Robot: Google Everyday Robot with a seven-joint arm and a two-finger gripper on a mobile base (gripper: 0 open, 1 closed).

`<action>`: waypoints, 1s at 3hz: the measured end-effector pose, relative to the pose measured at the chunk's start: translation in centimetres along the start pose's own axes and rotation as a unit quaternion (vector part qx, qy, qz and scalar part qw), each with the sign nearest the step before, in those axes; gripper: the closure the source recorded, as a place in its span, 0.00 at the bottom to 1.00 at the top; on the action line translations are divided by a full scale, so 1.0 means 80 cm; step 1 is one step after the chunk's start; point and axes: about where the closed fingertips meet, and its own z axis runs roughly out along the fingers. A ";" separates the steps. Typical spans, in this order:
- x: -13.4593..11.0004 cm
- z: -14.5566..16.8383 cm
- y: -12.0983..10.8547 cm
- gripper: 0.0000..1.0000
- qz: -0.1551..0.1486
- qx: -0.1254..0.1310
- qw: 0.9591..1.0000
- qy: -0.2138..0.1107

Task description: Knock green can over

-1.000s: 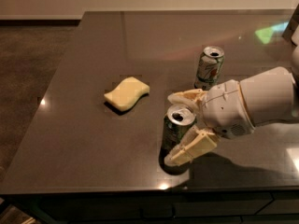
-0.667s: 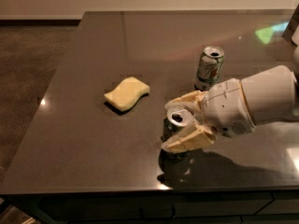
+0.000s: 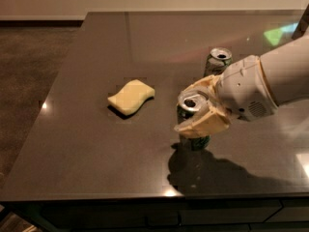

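**Spotter:** Where's your end effector?

**Me:** My end effector (image 3: 185,112) is near the table's (image 3: 91,168) front edge, right of centre. Its fingers are clamped on the green can (image 3: 189,102), one on each side of the upper body. I can't tell whether the base is touching the table.

**Spotter:** How will the can handle?

**Me:** The tab is open, so I'd guess it's light. The thin aluminium is slick and dents if squeezed. It's tall and narrow, so I'd push low, near the base. Once down, it should roll.

**Spotter:** Neighbours?

**Me:** There's a pale can (image 3: 216,62) near at 1 o'clock, and a sponge (image 3: 131,96) well apart at 10 o'clock.
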 end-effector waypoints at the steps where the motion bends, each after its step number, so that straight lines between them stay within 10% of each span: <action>1: -0.018 -0.016 -0.013 1.00 -0.004 0.009 0.998 0.069; 3: -0.004 -0.002 -0.016 1.00 -0.041 -0.012 0.972 0.230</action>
